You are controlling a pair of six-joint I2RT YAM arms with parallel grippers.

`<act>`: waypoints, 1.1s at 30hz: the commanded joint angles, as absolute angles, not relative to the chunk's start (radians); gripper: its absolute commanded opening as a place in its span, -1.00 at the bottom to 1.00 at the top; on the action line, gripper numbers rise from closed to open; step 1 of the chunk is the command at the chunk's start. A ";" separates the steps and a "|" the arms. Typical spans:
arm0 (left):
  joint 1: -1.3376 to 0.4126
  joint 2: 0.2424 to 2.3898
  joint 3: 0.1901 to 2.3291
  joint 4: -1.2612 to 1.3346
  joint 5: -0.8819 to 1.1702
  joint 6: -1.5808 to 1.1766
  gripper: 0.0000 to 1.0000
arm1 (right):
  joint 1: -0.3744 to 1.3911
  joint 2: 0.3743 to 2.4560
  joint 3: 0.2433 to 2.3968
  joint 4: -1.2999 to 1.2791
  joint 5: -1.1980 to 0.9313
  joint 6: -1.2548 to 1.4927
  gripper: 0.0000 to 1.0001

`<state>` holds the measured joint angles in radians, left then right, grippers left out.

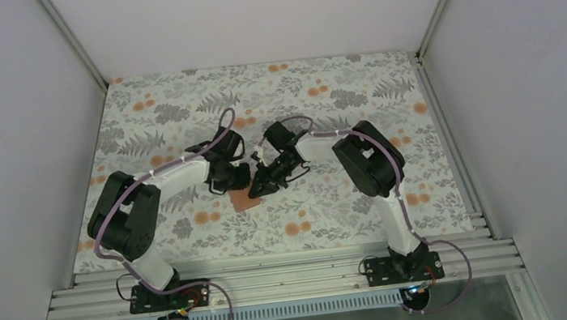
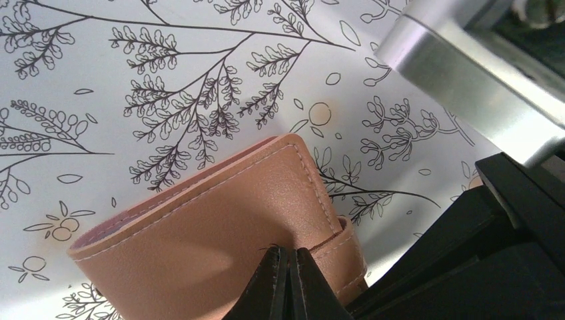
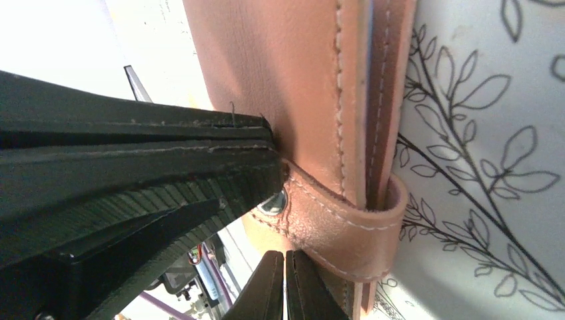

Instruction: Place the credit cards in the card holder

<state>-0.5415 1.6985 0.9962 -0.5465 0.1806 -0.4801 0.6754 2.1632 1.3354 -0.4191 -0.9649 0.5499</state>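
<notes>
**Fig. 1. Both grippers closed at the card holder, mid-table**

Top view: the card holder (image 1: 246,201), a flat tan-brown pouch, lies on the floral table cover (image 1: 334,203) near the middle of the table. The two arms meet directly over it. The left gripper (image 2: 288,267) comes in from about 10 o'clock of the pouch and the right gripper (image 3: 285,280) from about 1 o'clock.

Left wrist view: the left gripper's fingertips are pressed together with no gap, and their points touch the stitched face of the holder at the 6 o'clock edge of the frame. The holder is tilted, its 12 o'clock edge raised off the cover, with a narrow opening showing along its 10 o'clock side. The dark body of the other arm fills the 4 o'clock corner. A pale metal bar (image 2: 466,73) crosses at 1 o'clock.

Right wrist view: the right gripper's fingertips are likewise pressed together. They sit just below the holder's strap (image 3: 346,230), which loops round the edge beside a metal snap stud (image 3: 273,203). Whether any leather is caught between them cannot be told. The left gripper's ribbed fingers (image 3: 166,180) enter from 9 o'clock and end against the holder's face.
</notes>
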 commanded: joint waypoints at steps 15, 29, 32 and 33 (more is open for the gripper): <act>-0.541 1.640 0.902 -0.520 0.135 -0.460 -0.95 | 0.630 2.125 1.387 -0.384 -0.926 0.666 -0.91; -0.553 1.629 0.890 -0.509 0.138 -0.481 -0.95 | 0.643 2.170 1.396 -0.339 -0.964 0.694 -0.91; -0.555 1.629 0.891 -0.511 0.135 -0.485 -0.95 | 0.655 2.179 1.390 -0.340 -0.967 0.689 -0.91; -0.555 1.628 0.891 -0.511 0.133 -0.487 -0.95 | 0.656 2.182 1.388 -0.339 -0.968 0.690 -0.91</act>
<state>-0.5472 1.6360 0.9123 -0.4694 0.1596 -0.4816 0.6403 2.1605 1.3750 -0.3550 -0.9436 0.6888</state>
